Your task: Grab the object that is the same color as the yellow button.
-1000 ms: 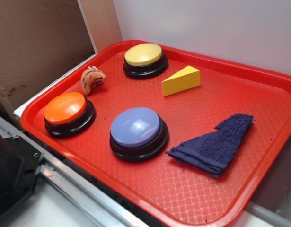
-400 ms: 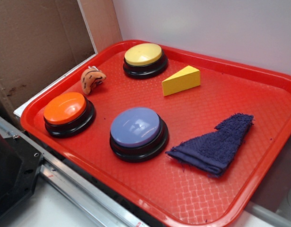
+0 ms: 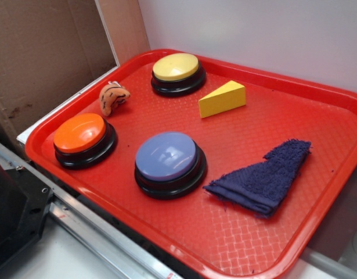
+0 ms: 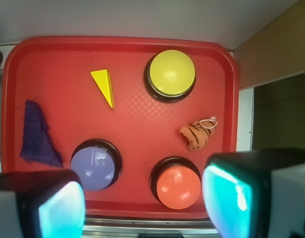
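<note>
White wall behind, cardboard off to one side, and a red tray (image 3: 317,192) carrying everything, so not much of a scene change to report. Honestly nothing on the tray has budged compared with the frames from a second ago and just under half a second ago: the wedge (image 3: 223,99) sits exactly where it was, near the tray's far edge and just beside the yellow button (image 3: 177,73), apart from it, lying flat on one face. Same story for the orange button (image 3: 84,139) by the left rim, the blue button (image 3: 169,163) toward the near edge, the little striped plush (image 3: 113,97) and the dark towel (image 3: 263,177) on the right side. Meaning for the task: it looks like the very start, the grab isn't underway at all. From the exterior view the arm doesn't show, and the wrist view has the gripper (image 4: 142,201) high above the near edge of the tray, fingers (image 4: 60,206) spread wide with nothing between them. In that view the wedge (image 4: 104,87) is up toward the far edge, left of the yellow button (image 4: 171,73), well away from the fingers. The next bit probably calls for moving out over the wedge and lining the jaws up across its narrow faces before dropping down.
</note>
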You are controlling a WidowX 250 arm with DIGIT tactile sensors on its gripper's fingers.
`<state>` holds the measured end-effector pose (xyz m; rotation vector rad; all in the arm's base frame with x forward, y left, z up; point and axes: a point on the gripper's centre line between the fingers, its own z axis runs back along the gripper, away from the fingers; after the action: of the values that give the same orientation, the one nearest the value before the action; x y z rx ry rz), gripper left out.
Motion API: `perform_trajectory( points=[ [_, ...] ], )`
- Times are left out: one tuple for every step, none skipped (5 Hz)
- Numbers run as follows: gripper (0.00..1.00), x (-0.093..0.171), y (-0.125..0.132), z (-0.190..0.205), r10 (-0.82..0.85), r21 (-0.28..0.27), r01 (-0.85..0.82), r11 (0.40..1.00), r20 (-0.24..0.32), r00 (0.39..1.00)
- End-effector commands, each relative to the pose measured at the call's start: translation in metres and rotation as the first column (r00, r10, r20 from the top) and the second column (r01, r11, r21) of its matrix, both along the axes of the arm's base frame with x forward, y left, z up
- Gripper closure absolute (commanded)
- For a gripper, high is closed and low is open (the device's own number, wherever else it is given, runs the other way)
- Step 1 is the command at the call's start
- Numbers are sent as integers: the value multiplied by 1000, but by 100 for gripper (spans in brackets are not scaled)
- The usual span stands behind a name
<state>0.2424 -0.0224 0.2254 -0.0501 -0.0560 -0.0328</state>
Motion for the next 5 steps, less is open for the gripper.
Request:
perform_trajectory(
  points=[
    [0,3,-1,16,6,-9,-6,1000,65,998],
    [0,3,-1,16,6,-9,-6,1000,65,998],
    [0,23,-7,13,-32,-28,34,999,82,996],
    [0,61,-18,-6,-92,-29,94,995,67,993],
    [0,87,-29,-50,-187,-34,187,982,-11,982]
  ],
)
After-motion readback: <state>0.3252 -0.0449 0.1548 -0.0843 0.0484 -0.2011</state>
